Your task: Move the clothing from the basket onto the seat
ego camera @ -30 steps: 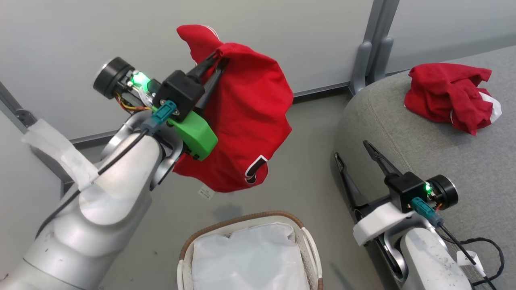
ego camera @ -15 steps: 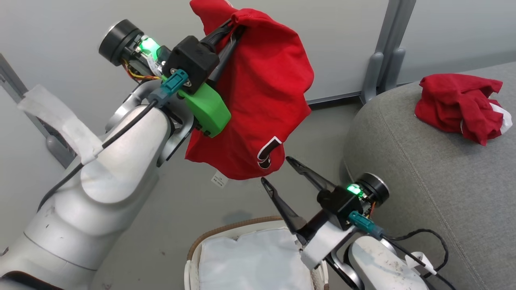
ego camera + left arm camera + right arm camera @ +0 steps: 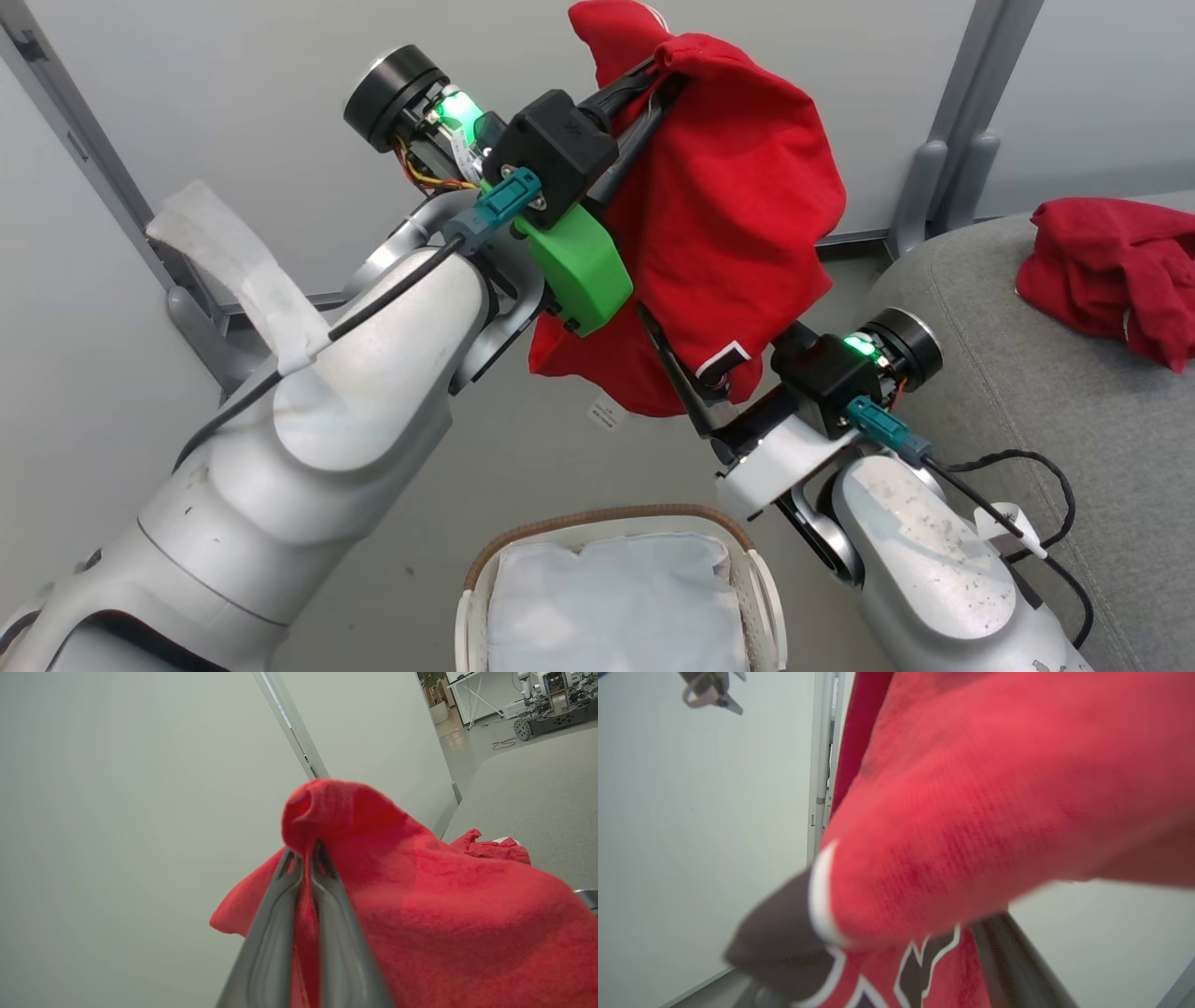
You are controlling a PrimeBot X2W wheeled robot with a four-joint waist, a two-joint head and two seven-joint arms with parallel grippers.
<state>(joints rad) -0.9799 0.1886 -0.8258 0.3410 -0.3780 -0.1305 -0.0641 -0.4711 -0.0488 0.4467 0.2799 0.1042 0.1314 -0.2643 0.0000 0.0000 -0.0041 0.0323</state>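
Note:
A red jersey [image 3: 747, 215] hangs in the air above the floor, between the basket and the seat. My left gripper [image 3: 658, 79] is shut on a bunched top fold of it, and its fingertips [image 3: 303, 851] pinch the cloth. My right gripper [image 3: 691, 345] is at the jersey's lower hem, jaws spread, with one dark finger [image 3: 667, 364] showing under the cloth. The black-and-white numerals [image 3: 915, 975] lie between those fingers [image 3: 1008, 952]. A second piece of red clothing [image 3: 1111, 275] lies crumpled on the grey seat [image 3: 1027, 411]. The basket [image 3: 597, 519] stands below, showing its white liner [image 3: 616, 597].
A pale partition wall with grey metal posts [image 3: 943, 177] stands behind. A black cable [image 3: 1018, 462] loops from my right wrist over the seat's edge. Grey floor [image 3: 420, 523] lies around the basket.
My right gripper has swung from beside the seat up and left to the jersey's lower hem. The left gripper has carried the jersey a little toward the seat. The camera has shifted.

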